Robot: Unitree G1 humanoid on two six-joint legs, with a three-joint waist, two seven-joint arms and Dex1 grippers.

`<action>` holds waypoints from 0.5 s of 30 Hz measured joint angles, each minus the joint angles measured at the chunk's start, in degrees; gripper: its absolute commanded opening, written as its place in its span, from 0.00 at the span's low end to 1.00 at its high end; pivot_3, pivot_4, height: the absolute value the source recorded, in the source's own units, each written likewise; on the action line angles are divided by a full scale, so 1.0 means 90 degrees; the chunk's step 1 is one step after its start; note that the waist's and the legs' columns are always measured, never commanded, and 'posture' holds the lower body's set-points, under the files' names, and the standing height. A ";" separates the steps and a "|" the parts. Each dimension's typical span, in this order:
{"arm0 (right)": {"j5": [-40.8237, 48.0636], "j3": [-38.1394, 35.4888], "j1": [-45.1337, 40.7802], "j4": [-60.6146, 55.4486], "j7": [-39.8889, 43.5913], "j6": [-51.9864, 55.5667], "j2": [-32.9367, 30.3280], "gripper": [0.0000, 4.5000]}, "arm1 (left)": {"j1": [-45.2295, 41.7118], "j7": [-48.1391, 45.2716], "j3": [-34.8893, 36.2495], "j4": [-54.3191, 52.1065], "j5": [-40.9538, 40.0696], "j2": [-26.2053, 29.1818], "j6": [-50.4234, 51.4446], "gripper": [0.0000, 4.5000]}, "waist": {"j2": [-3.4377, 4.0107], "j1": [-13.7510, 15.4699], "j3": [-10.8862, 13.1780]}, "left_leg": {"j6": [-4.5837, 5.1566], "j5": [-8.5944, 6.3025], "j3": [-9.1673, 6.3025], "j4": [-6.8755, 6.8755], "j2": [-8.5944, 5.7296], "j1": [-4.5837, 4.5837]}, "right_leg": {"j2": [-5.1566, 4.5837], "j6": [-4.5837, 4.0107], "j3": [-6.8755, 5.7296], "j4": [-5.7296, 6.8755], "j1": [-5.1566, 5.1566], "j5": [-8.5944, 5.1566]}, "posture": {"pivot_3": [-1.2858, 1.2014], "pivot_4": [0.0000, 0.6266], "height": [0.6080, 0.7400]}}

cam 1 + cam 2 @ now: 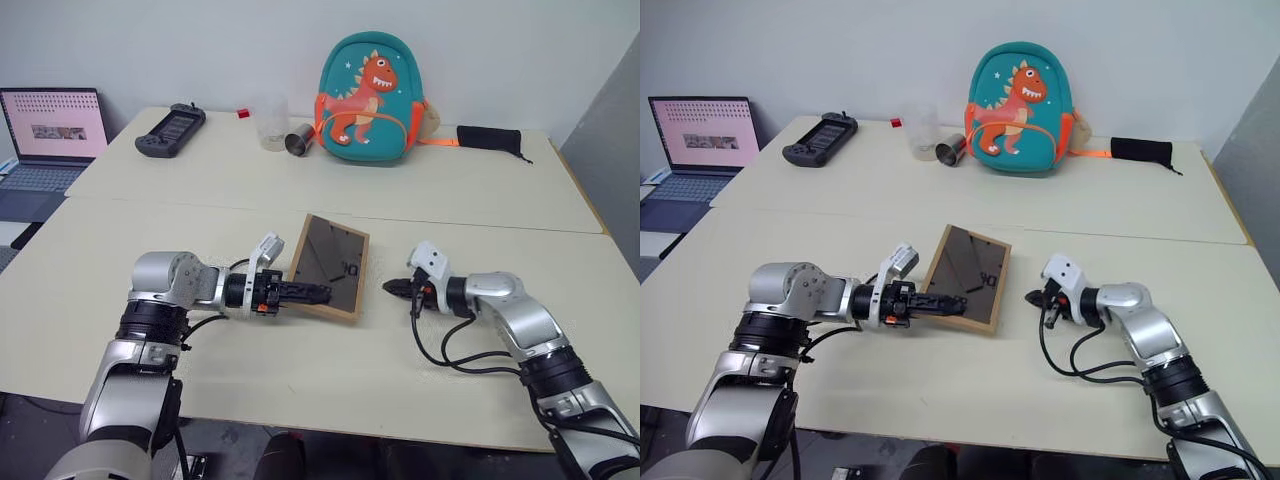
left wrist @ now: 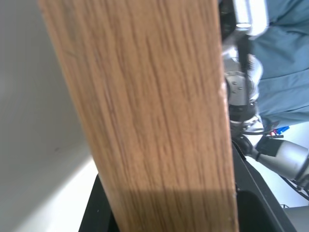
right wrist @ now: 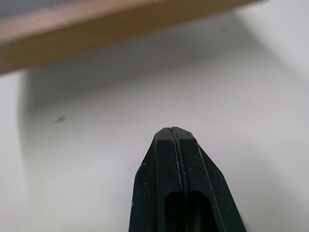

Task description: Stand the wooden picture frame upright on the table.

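A laptop with a lit pink screen sits off the far left edge of the bench, a broad, matte, pale cream surface crossed by a seam. On its far half, from left to right, lie a black handheld console, a clear plastic cup, a small shiny metal cup on its side, a rounded teal backpack with an orange dinosaur, and a dark fabric pouch.

On the near half, the left end effector reaches in from the left, and its black fingers grip the near left part of the wooden picture frame. The frame is a flat rectangle with a light tan border of visible grain around a dark grey, faintly glossy back panel with small clips; it tilts, back panel facing up. In the left wrist view the grained wood runs between the two black fingers.

Just right of the frame, apart from it, the right end effector points at its right edge with its smooth black fingers pressed together, holding nothing. In the right wrist view the frame's wooden edge lies beyond the tip, above the bench.
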 measured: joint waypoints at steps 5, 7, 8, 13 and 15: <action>0.1178 -0.0804 -0.0686 -0.0837 0.0070 0.1423 0.0020 0.16 | 0.0302 0.0432 0.0299 -0.0975 -0.0216 -0.0171 -0.0090 0.29 | 0.0001 -0.0025 0.0001 | -0.0014 0.0008 -0.0001 -0.0010 0.0008 0.0000 | 0.0004 -0.0001 -0.0002 -0.0005 -0.0002 0.0000 | 0.52 0.24 1.00; 0.1735 -0.0962 -0.0903 -0.1102 0.0243 0.2037 -0.0012 0.27 | 0.0426 0.0592 0.0389 -0.1239 -0.0310 -0.0290 -0.0198 0.29 | 0.0001 -0.0022 0.0001 | -0.0012 0.0006 -0.0005 -0.0009 0.0007 0.0000 | 0.0004 -0.0001 -0.0005 -0.0007 0.0001 0.0000 | 0.52 0.24 1.00; 0.2089 -0.1039 -0.1088 -0.1187 0.0289 0.2464 0.0025 0.33 | 0.0562 0.0736 0.0448 -0.1371 -0.0330 -0.0360 -0.0307 0.29 | 0.0001 -0.0022 0.0001 | -0.0004 0.0002 -0.0002 -0.0008 0.0005 0.0000 | 0.0002 -0.0001 -0.0002 -0.0008 0.0002 0.0000 | 0.52 0.24 1.00; 0.2402 -0.1047 -0.1546 -0.1191 0.0210 0.2903 0.0127 0.58 | 0.0765 0.1050 0.0469 -0.1515 -0.0354 -0.0578 -0.0526 0.29 | 0.0000 -0.0028 0.0001 | 0.0002 -0.0002 -0.0003 -0.0005 0.0005 0.0000 | 0.0003 -0.0001 -0.0002 -0.0007 0.0000 0.0000 | 0.52 0.24 1.00; 0.2361 -0.0872 -0.1558 -0.1138 0.0177 0.2888 0.0219 0.70 | 0.0765 0.1149 0.0519 -0.1532 -0.0382 -0.0587 -0.0620 0.29 | 0.0000 -0.0035 0.0001 | 0.0003 -0.0002 -0.0001 -0.0005 0.0004 0.0000 | 0.0003 -0.0001 -0.0001 -0.0007 -0.0001 0.0000 | 0.52 0.24 1.00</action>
